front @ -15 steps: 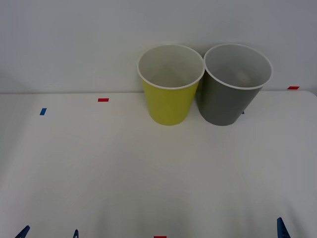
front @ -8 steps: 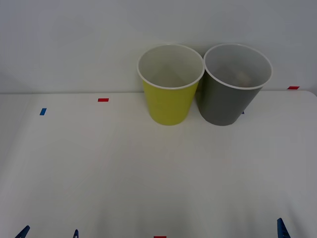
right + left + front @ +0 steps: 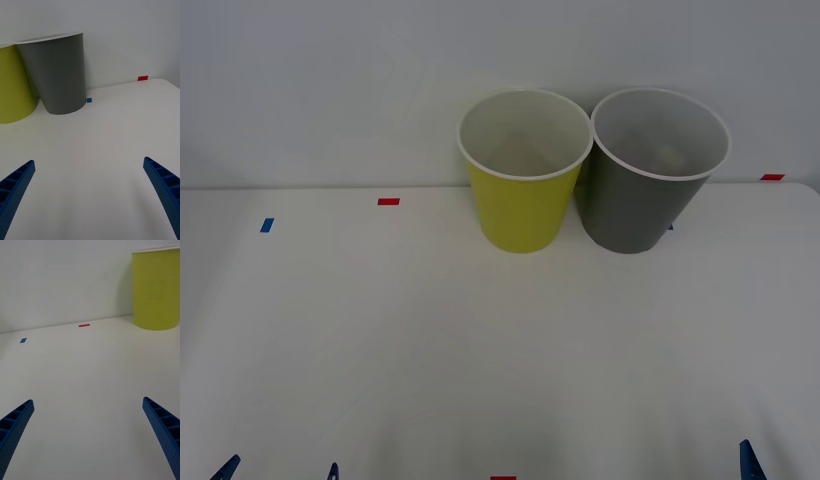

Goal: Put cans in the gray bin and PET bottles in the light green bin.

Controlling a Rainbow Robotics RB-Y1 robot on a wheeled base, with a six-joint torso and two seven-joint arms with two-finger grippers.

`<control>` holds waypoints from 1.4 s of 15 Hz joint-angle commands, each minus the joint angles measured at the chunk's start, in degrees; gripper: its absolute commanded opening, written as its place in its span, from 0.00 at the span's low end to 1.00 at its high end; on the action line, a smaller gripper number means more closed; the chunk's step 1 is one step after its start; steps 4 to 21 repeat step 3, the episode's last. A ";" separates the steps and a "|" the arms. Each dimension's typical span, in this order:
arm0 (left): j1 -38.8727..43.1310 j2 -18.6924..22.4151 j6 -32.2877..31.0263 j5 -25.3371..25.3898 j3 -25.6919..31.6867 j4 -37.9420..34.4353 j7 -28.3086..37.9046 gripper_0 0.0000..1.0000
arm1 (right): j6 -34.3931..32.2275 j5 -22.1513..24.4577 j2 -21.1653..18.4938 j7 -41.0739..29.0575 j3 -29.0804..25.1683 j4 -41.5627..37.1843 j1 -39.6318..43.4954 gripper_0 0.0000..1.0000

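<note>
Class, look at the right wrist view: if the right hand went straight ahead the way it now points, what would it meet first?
Probably the gray bin, though the open right hand seems aimed slightly to its side, so it might reach the wall behind; depth is unclear.

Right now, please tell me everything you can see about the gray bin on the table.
The gray bin is a large round container, wider at the top than at the base, with what looks like a dark gray plastic outer wall, a pale rim and a pale inner wall. It stands upright and open at the far side of the white table, close to the wall, to the right of the light green bin. Their rims touch or almost touch. A faint shape lies inside, too unclear to identify. A small blue mark sits by its base.
</note>
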 commanded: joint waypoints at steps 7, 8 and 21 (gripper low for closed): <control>0.00 0.00 0.00 0.00 0.00 0.00 0.00 1.00 | 0.02 0.00 0.00 0.00 -0.01 0.00 0.00 1.00; 0.00 0.00 0.00 0.00 0.00 0.00 0.00 1.00 | 0.02 0.00 0.00 0.00 -0.01 0.00 0.00 1.00; 0.00 0.00 0.00 0.00 0.00 0.00 0.00 1.00 | 0.02 0.00 0.00 0.00 -0.01 0.00 0.00 1.00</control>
